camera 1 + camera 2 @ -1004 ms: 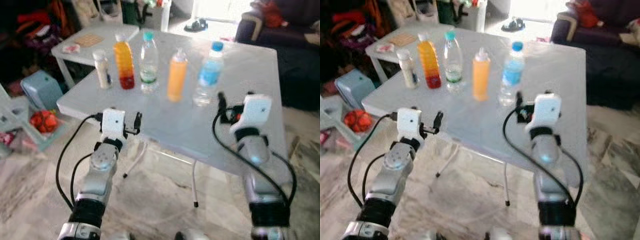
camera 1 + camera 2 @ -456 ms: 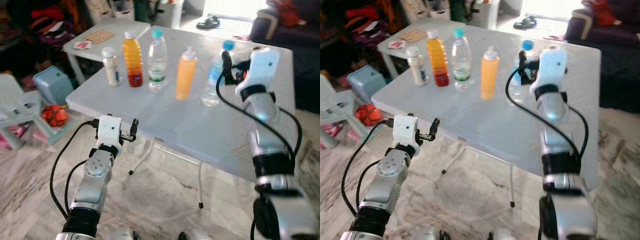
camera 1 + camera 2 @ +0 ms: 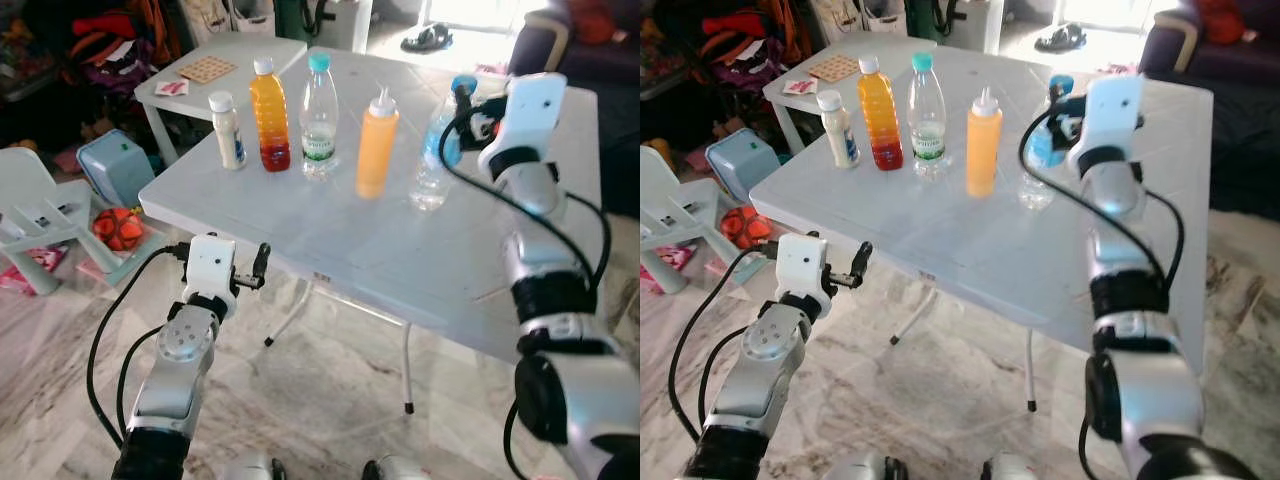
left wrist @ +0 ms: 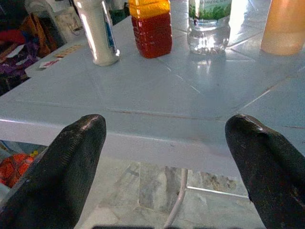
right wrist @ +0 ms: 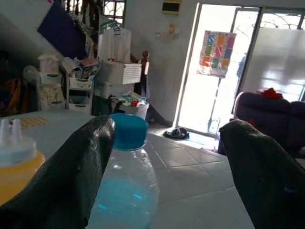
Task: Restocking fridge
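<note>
Our right arm is rising from beside the near edge of the surface (image 3: pixel 400 250) to the far row of bottles, and our right tool (image 3: pixel 462 102) is now hovering at the neck of the blue-capped water bottle (image 3: pixel 434 150); the head camera is shifting too, so the row only seems to slide. In the right wrist view we are seeing both black fingers (image 5: pixel 57 176) spread wide, the blue cap sitting between them but nearer one finger, nothing gripped yet. We are judging this as the approach for a first pick toward the fridge, which we are not seeing from here. Our left tool (image 3: pixel 257 270) is hanging just off the near edge of the surface, its fingers (image 4: pixel 71 157) wide apart and empty, looking across at the row. Containers standing upright on the surface: a small white bottle (image 3: pixel 226 130), contents hidden; a juice bottle (image 3: pixel 269 115), orange liquid darkening to red at the base, nearly full; a clear green-labelled bottle (image 3: pixel 319 118) with a teal cap, apparently water; an orange squeeze bottle (image 3: pixel 376 142) with a nozzle top; then the water bottle, clear liquid behind a blue label.
</note>
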Available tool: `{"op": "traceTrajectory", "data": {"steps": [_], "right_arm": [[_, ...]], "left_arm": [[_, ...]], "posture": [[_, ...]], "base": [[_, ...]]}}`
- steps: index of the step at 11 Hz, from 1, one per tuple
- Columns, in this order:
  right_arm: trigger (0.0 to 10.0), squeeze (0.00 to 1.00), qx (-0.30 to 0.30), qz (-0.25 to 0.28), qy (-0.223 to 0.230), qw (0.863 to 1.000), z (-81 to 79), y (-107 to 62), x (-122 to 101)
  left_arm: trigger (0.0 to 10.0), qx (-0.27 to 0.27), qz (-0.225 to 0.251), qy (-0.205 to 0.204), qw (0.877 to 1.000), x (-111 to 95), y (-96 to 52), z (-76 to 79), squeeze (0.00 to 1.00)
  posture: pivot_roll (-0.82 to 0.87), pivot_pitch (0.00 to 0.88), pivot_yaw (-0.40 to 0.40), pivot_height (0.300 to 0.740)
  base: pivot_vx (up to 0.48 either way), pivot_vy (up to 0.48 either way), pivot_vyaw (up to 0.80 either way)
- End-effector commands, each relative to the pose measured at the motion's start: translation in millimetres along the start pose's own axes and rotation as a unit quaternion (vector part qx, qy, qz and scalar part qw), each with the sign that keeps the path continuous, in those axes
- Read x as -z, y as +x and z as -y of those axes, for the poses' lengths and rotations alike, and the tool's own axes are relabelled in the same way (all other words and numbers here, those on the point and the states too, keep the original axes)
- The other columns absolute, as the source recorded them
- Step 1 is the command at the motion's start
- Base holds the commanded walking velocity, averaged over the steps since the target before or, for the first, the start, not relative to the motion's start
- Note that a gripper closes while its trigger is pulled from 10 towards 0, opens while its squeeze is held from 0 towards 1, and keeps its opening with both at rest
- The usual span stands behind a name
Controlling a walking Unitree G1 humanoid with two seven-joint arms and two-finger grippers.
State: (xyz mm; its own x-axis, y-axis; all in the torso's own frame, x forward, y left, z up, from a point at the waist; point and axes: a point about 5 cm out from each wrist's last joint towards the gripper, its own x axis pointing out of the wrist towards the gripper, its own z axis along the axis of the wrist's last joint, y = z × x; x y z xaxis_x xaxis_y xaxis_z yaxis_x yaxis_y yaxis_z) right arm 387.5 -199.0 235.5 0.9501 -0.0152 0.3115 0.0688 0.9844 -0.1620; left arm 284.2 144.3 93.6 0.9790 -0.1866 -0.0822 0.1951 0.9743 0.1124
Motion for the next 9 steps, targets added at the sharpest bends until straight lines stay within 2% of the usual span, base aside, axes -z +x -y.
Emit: {"op": "traceTrajectory", "data": {"steps": [1, 3, 5, 9], "right_arm": [[10.0, 0.00, 0.002, 0.012, 0.002, 1.000, 1.3, 5.2, -7.9], [10.0, 0.00, -0.004, 0.007, -0.002, 1.000, -0.1, 11.9, -9.5], [10.0, 0.00, -0.039, -0.005, -0.004, 0.999, -6.9, 20.9, -12.5], [10.0, 0.00, -0.062, -0.013, 0.001, 0.998, -9.3, 27.4, -15.8]], "left_arm": [[10.0, 0.002, 0.000, 0.006, 1.000, -2.0, -2.4, -1.2, 0.00], [10.0, 0.008, 0.001, 0.013, 1.000, -5.4, -4.1, -1.4, 0.00], [10.0, 0.008, -0.003, 0.021, 1.000, -7.4, -6.4, -8.3, 0.00], [10.0, 0.013, -0.008, 0.020, 1.000, -8.6, -8.8, -4.5, 0.00]], "posture": [[0.05, 0.062, 0.075, 0.740], [0.06, 0.071, 0.087, 0.740], [0.07, 0.084, 0.099, 0.740], [0.08, 0.092, 0.099, 0.740]], "base": [[0.000, 0.000, 0.00], [0.000, 0.000, 0.00], [0.000, 0.000, 0.00], [0.000, 0.000, 0.00]]}}
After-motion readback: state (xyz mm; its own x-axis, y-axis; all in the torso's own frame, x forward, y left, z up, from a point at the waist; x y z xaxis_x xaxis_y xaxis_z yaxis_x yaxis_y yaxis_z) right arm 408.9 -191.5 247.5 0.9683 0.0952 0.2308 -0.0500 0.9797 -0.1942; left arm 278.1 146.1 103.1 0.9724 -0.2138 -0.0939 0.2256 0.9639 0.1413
